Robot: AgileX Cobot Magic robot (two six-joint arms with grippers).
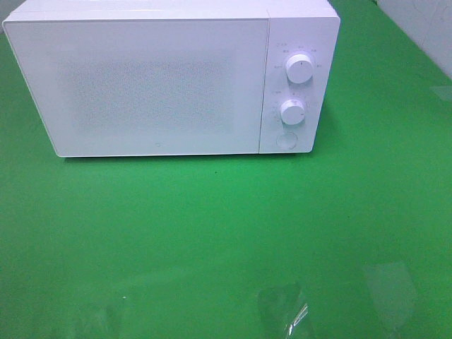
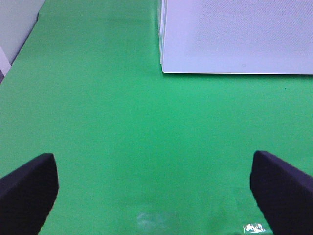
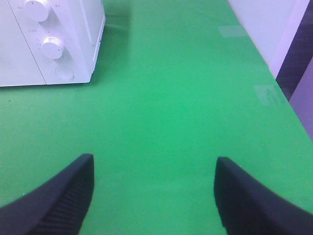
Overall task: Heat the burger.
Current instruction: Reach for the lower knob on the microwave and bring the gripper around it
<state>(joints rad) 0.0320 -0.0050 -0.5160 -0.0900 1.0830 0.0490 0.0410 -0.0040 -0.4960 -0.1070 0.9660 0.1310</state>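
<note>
No burger in sight: the white microwave (image 1: 141,78) is shut and both grippers are empty.
The left gripper (image 2: 156,190) and right gripper (image 3: 154,193) hover in front of the microwave over the green table (image 1: 226,233), jaws spread, holding nothing. The burger shows in no view; whether it sits behind the microwave door (image 1: 134,85) cannot be told. It is likely light, soft and loosely stacked, so clasp it gently across the buns.

glossy green tabletop (image 1: 212,233), white wall (image 1: 424,28) beside

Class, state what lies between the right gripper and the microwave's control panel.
Nothing but bare green tabletop lies between the right gripper and the microwave's control panel; the right wrist view shows this.
</note>
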